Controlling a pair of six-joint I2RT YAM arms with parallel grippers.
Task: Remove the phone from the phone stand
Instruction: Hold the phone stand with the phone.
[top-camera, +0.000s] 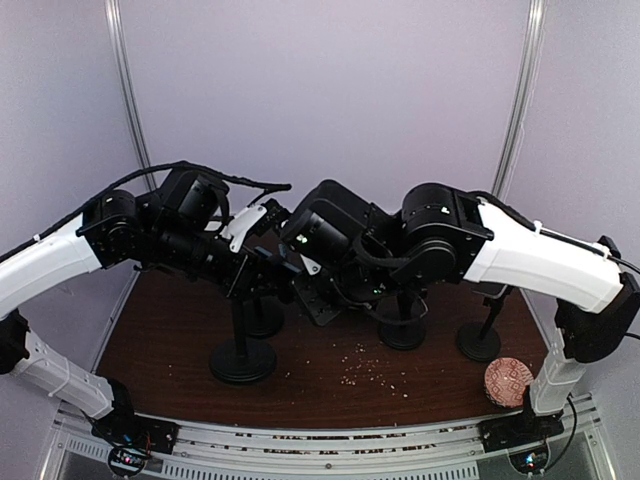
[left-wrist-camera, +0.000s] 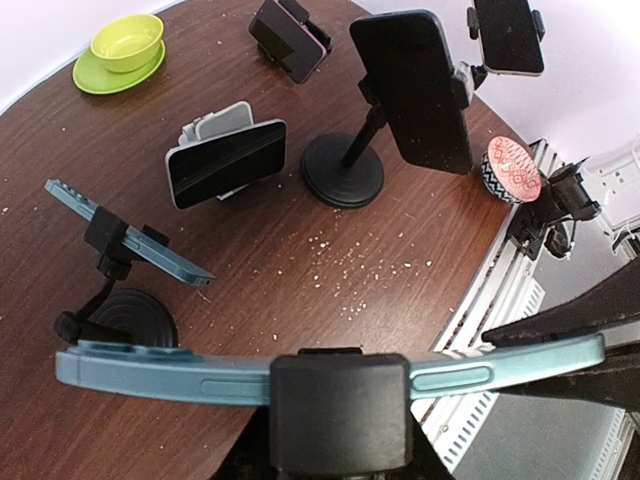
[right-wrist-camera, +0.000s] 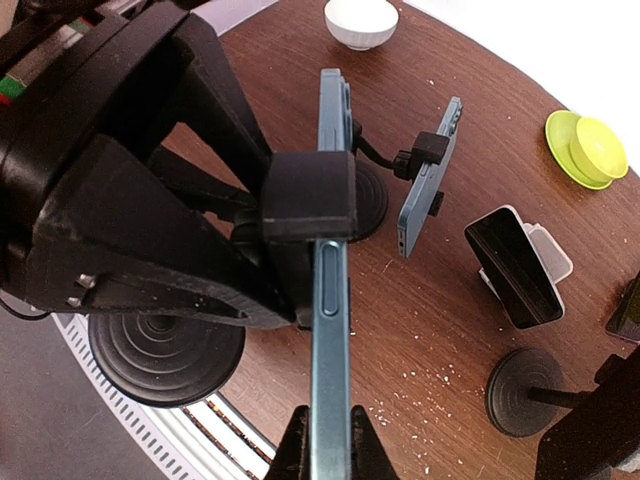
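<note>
Between the right gripper's (right-wrist-camera: 330, 445) two black fingers (right-wrist-camera: 298, 450) we see the near end of the phone (right-wrist-camera: 330, 330). It is a slim teal slab with a matte rim and long flush side buttons. The fingers press on both of its faces, so this grip is clenched on it. Just ahead of those fingers the phone sits, edge-on to the camera, in the phone stand (right-wrist-camera: 310, 195), whose blocky black plastic clamp wraps its middle. The left gripper (right-wrist-camera: 268, 300), an angular black wedge, reaches that clamp from the left of the right fingers. Its tips are closed on the stand. Below and left of it lies a round black base (right-wrist-camera: 165, 360) with concentric ridges.

Farther ahead and slightly right, a second blue phone (right-wrist-camera: 428, 190) is tilted in another black clamp. Right of that, a glossy black phone (right-wrist-camera: 512, 268) leans in a low pale cradle (right-wrist-camera: 550, 260). Beyond, at far right, a lime-green bowl (right-wrist-camera: 590, 148) sits on a matching saucer (right-wrist-camera: 558, 130). Straight ahead, at the far edge, stands a white bowl (right-wrist-camera: 362, 22).

The table (right-wrist-camera: 440, 340) is rectangular, with dark brown wood grain flecked with pale crumbs. A slotted metal rail (top-camera: 330, 445) borders its near edge. Plain pale lilac walls (top-camera: 330, 90) close the space behind.
</note>
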